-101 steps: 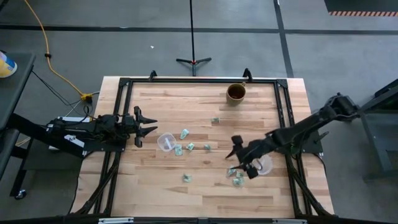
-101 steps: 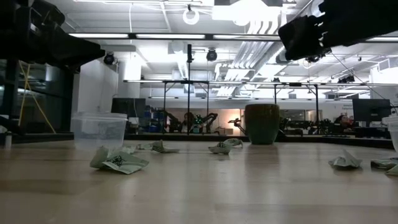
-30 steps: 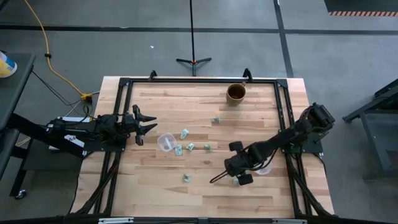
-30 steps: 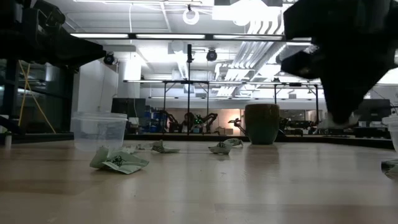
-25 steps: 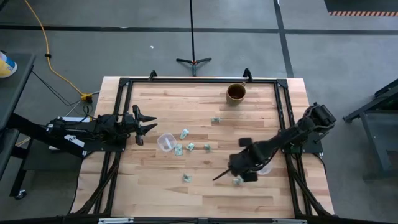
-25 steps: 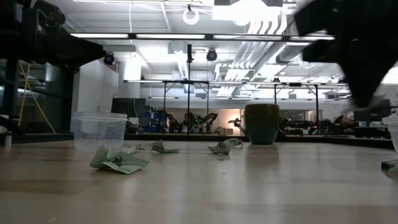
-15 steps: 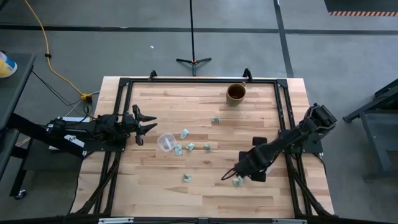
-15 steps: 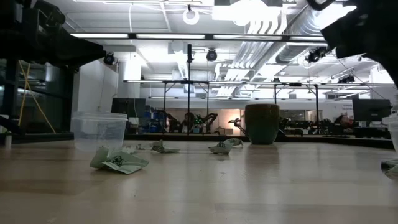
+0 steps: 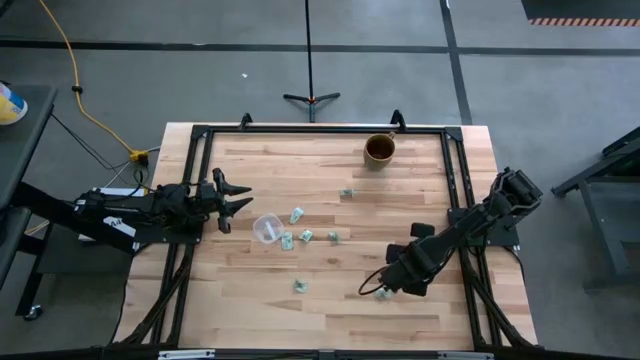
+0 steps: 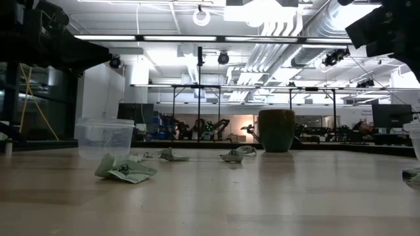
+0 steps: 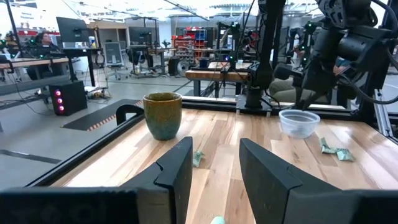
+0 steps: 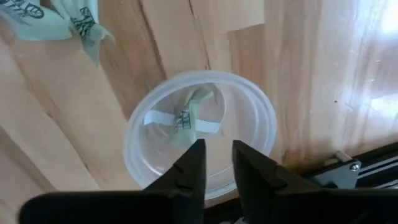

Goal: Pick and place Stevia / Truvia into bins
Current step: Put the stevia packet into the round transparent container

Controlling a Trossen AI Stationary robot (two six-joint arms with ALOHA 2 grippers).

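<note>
Several pale green sachets lie flat on the wood: a group [image 9: 300, 236] by the left clear cup [image 9: 266, 228] and a few [image 9: 381, 292] near the right arm. My right gripper [image 9: 412, 268] points down over the right clear cup [image 12: 200, 134], its fingers a little apart. One sachet [image 12: 186, 118] lies inside that cup on its bottom. In the high view the arm hides the cup. My left gripper [image 9: 236, 201] waits open at the table's left edge, level, away from the cup beside it.
A brown opaque cup [image 9: 379, 149] stands near the far edge. A black frame [image 9: 452, 190] runs round the table. Two more sachets [image 12: 56, 18] lie beside the right cup. The near half of the wood holds several sachets [image 9: 300, 286].
My right gripper has moved toward the table's right edge, from over the sachets near the table's middle to above the right clear cup. In the low view it has moved further into the upper right corner. The left arm has kept still.
</note>
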